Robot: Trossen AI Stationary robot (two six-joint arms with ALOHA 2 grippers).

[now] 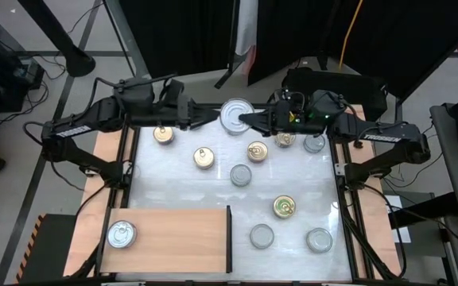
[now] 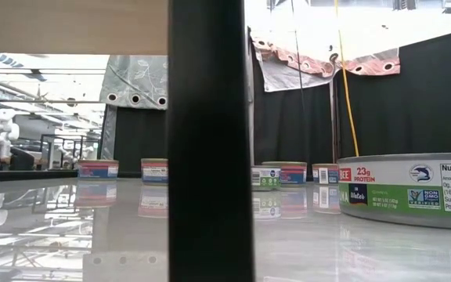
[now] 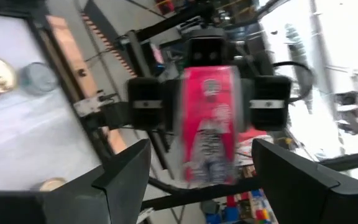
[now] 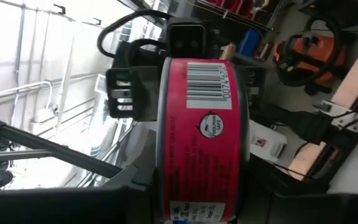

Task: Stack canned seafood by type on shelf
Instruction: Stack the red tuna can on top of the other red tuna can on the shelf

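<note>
Near tin, right of low view: "23g PROTEIN", "Nutrition", "NON GMO". Right arm: "TROSSEN". Red tin: barcode digits "0074".

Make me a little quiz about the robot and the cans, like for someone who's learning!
1. How many cans lie on the shelf?
2. True or false: the left gripper holds the red can.
3. The lid of the can on the shelf is: A gold, B silver, C red.
Key: 1. One. 2. False: the right gripper holds it, and the left gripper is open. 3. B.
</note>
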